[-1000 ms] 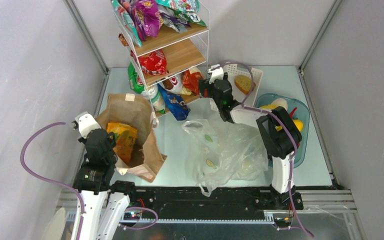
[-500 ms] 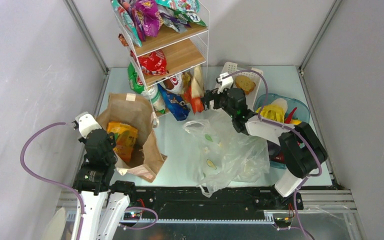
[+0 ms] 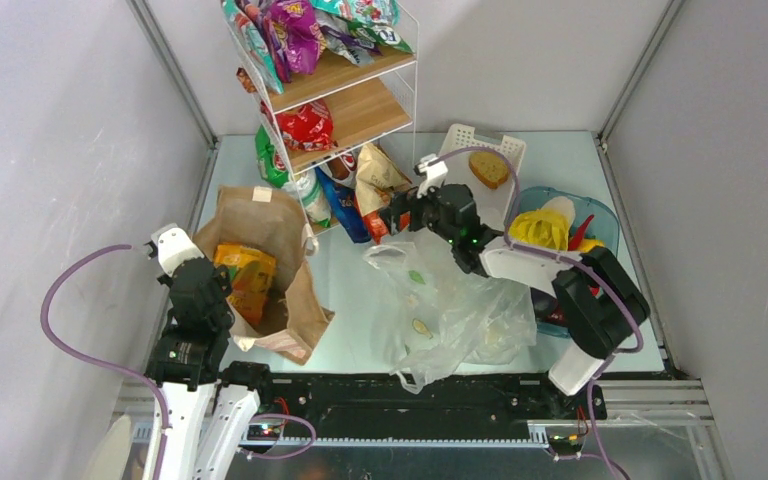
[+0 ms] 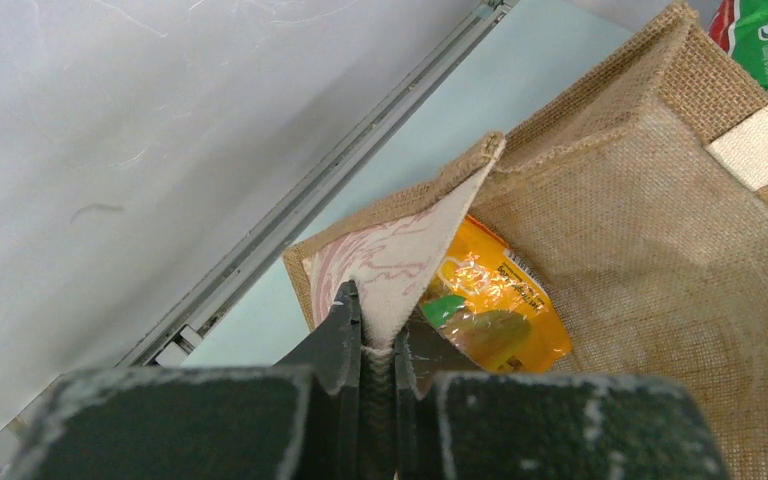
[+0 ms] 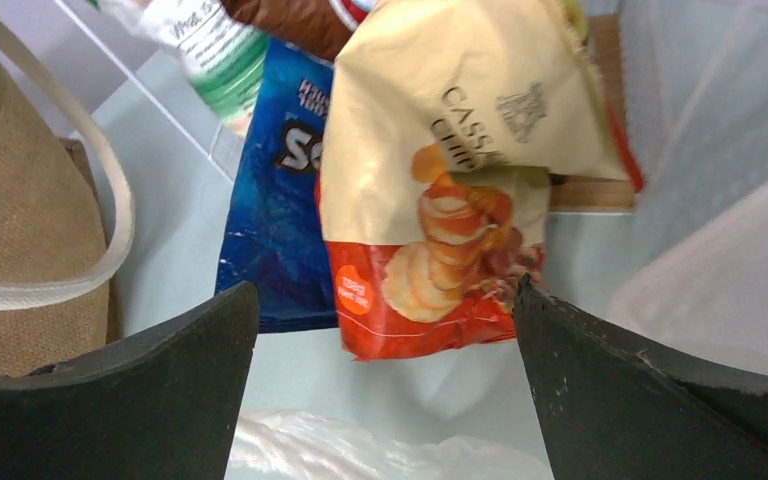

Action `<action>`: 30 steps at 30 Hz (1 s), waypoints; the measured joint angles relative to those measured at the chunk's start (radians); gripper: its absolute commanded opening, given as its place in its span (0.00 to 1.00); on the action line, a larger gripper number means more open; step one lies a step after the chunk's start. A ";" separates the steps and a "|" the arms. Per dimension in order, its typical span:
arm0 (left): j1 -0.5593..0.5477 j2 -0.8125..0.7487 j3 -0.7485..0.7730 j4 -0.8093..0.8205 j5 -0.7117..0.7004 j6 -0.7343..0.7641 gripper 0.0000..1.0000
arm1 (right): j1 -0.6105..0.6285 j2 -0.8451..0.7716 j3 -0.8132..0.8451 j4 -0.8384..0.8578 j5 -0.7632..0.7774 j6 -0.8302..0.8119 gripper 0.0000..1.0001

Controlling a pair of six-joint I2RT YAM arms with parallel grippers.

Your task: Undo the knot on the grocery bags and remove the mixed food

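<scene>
The brown bag (image 3: 278, 225) stands open at the left, with an orange snack packet (image 3: 245, 280) inside. My left gripper (image 3: 212, 280) is shut on the bag's near rim, seen in the left wrist view (image 4: 378, 322) with the packet (image 4: 490, 310) just beyond it. The clear plastic bag (image 3: 455, 300) with lemon prints lies crumpled in the middle. My right gripper (image 3: 397, 215) is open and empty over the bag's far end. It faces a cream and red chips packet (image 5: 440, 200) leaning on the shelf foot. Yellow fruit (image 3: 540, 228) and a red chili (image 3: 582, 230) lie in the blue tub.
A white wire shelf rack (image 3: 345, 95) full of snack packets stands at the back. A blue packet (image 5: 270, 220) lies at its foot. A white basket (image 3: 460, 137) holds a bread slice (image 3: 489, 168). The blue-tinted tub (image 3: 605, 215) is at the right. Walls close in on both sides.
My right gripper has moved towards the front, staying by the shelf foot. The cream and red packet has come to lean there. My left gripper has kept its hold on the bag rim.
</scene>
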 measured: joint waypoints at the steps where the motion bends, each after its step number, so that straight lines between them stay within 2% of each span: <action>1: 0.000 0.000 0.000 0.000 0.001 0.000 0.00 | 0.012 0.023 0.017 -0.012 0.007 -0.002 0.99; 8: 0.000 -0.002 0.000 0.000 0.004 0.000 0.00 | 0.039 0.180 0.146 -0.068 0.019 -0.003 0.99; 14: 0.000 -0.005 -0.001 0.000 0.005 0.000 0.00 | 0.039 0.319 0.243 -0.105 0.093 0.010 0.99; 16: 0.000 -0.005 -0.001 0.000 0.005 0.000 0.00 | 0.039 0.360 0.276 -0.125 0.100 0.014 0.96; 18: 0.000 -0.005 -0.001 0.000 0.005 0.000 0.00 | 0.037 0.386 0.311 -0.153 0.097 0.020 0.83; 19: 0.000 -0.005 -0.001 0.000 0.005 0.000 0.00 | 0.037 0.396 0.331 -0.163 0.089 0.024 0.65; 20: 0.000 -0.005 -0.001 0.000 0.005 0.000 0.00 | 0.034 0.404 0.349 -0.175 0.076 0.033 0.55; 21: 0.000 -0.005 -0.001 0.000 0.004 0.000 0.00 | 0.029 0.410 0.365 -0.186 0.063 0.046 0.31; 23: 0.001 -0.006 -0.001 0.000 0.004 0.000 0.00 | 0.013 0.412 0.378 -0.203 0.035 0.083 0.08; 25: 0.001 -0.007 -0.001 0.000 0.004 0.000 0.00 | -0.006 0.412 0.379 -0.204 0.010 0.109 0.00; 30: 0.002 -0.007 -0.001 0.000 0.004 0.000 0.00 | -0.029 0.394 0.354 -0.200 -0.039 0.113 0.00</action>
